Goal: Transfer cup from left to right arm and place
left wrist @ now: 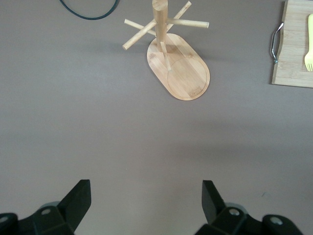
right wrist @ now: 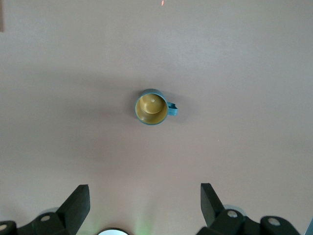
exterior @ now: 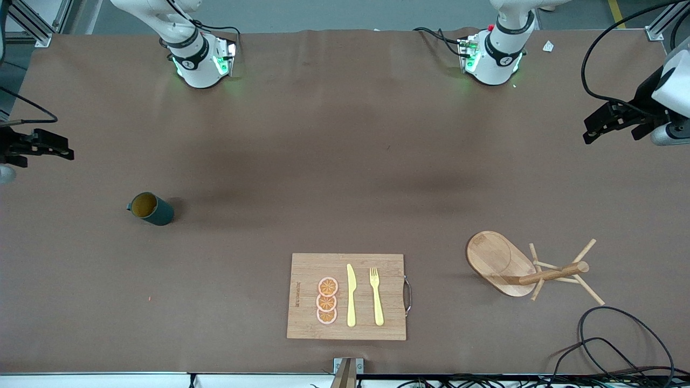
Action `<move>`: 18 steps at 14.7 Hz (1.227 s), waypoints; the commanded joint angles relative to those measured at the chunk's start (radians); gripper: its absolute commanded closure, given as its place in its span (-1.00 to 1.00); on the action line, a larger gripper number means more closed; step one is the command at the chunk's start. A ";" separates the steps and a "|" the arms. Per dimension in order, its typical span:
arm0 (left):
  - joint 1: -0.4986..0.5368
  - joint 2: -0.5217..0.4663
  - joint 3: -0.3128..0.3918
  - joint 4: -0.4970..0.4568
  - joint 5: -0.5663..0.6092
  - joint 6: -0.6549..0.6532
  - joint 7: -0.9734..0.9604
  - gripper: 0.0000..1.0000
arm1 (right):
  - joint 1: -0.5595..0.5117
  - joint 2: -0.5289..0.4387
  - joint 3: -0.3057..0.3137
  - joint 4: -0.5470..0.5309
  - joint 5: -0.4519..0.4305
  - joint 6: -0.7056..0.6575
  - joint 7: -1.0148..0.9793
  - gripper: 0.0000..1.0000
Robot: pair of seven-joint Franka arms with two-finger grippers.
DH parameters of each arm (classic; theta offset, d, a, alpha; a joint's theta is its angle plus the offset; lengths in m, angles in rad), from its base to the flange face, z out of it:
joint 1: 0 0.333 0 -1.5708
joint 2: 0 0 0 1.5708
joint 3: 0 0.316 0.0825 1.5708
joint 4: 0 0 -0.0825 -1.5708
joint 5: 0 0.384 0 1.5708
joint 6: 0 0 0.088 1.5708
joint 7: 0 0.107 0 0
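The cup (exterior: 151,209) is a dark teal mug with a yellowish inside. It stands upright on the brown table toward the right arm's end, with its handle pointing to that end. It also shows in the right wrist view (right wrist: 152,107), well ahead of the fingers. My right gripper (exterior: 63,148) (right wrist: 145,196) is open and empty, up in the air over the table's edge at the right arm's end. My left gripper (exterior: 593,129) (left wrist: 146,196) is open and empty, up in the air over the left arm's end of the table.
A wooden mug tree (exterior: 539,272) (left wrist: 168,49) on an oval base stands toward the left arm's end. A wooden cutting board (exterior: 302,323) near the front edge holds orange slices (exterior: 327,300), a yellow knife (exterior: 351,296) and a yellow fork (exterior: 376,296). Black cables (exterior: 620,339) lie at the front corner.
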 commanded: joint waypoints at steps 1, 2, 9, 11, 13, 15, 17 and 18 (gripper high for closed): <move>0.006 -0.011 -0.003 0.008 0.002 0.004 0.033 -1.00 | -0.001 -0.002 0.020 0.048 -0.019 -0.068 0.054 -1.00; 0.007 -0.003 -0.003 0.012 0.002 0.003 0.053 -1.00 | -0.001 0.000 0.019 0.072 -0.030 -0.095 0.046 -1.00; 0.009 0.003 0.000 0.025 0.004 -0.001 0.061 -1.00 | 0.002 0.014 0.022 0.102 -0.001 -0.112 0.156 -1.00; 0.009 0.003 0.000 0.025 0.004 -0.001 0.061 -1.00 | 0.017 0.012 0.022 0.102 0.001 -0.126 0.297 -1.00; 0.009 0.005 0.000 0.028 0.005 -0.001 0.061 -1.00 | 0.022 0.012 0.023 0.102 0.004 -0.154 0.298 -1.00; 0.009 0.006 0.000 0.037 0.005 -0.001 0.061 -1.00 | 0.033 0.007 0.029 0.099 0.004 -0.122 0.286 -1.00; 0.007 0.011 0.000 0.038 0.008 -0.002 0.059 -1.00 | 0.037 -0.012 0.029 0.090 0.009 -0.115 0.214 -1.00; 0.006 0.012 0.000 0.038 0.011 -0.002 0.059 -1.00 | 0.037 -0.023 0.029 0.084 0.009 -0.118 0.212 -1.00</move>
